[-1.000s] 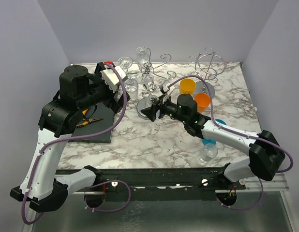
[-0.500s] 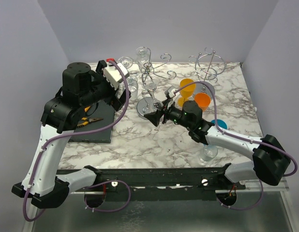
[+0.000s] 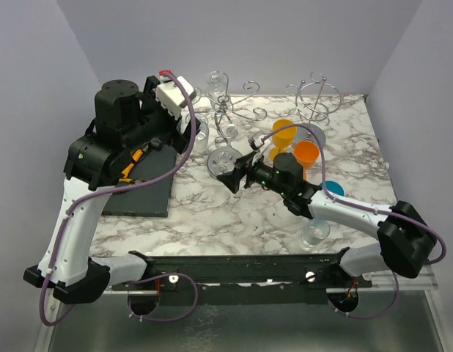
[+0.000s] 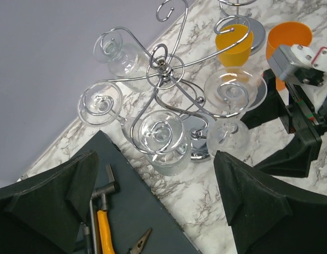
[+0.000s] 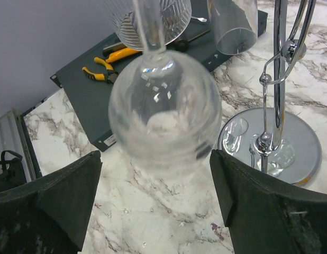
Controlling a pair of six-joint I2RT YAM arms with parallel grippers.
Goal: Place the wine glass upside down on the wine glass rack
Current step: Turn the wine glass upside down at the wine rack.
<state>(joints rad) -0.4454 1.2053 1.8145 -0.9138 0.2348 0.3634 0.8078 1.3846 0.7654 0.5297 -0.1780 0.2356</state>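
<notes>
The chrome wine glass rack (image 3: pixel 225 110) stands at the back middle and shows from above in the left wrist view (image 4: pixel 163 66). Several clear glasses hang upside down from its arms. One wine glass (image 5: pixel 164 114) hangs bowl down from a rack loop straight in front of my right gripper (image 5: pixel 156 156). Its jaws are open on either side of the bowl and do not touch it. That glass (image 3: pixel 225 157) also shows in the top view, with my right gripper (image 3: pixel 232 176) just near of it. My left gripper (image 4: pixel 155 180) is open and empty, high beside the rack (image 3: pixel 184 136).
A dark tray (image 3: pixel 142 187) with orange-handled pliers (image 3: pixel 131 165) lies left of the rack. A second, bare chrome rack (image 3: pixel 317 99) stands at the back right. Two orange cups (image 3: pixel 284 132) (image 3: pixel 307 152), a blue cup (image 3: pixel 332 188) and a clear glass (image 3: pixel 314 231) stand to the right.
My left arm has barely moved. My right gripper has drawn a little toward the near side, away from the hanging glass.
</notes>
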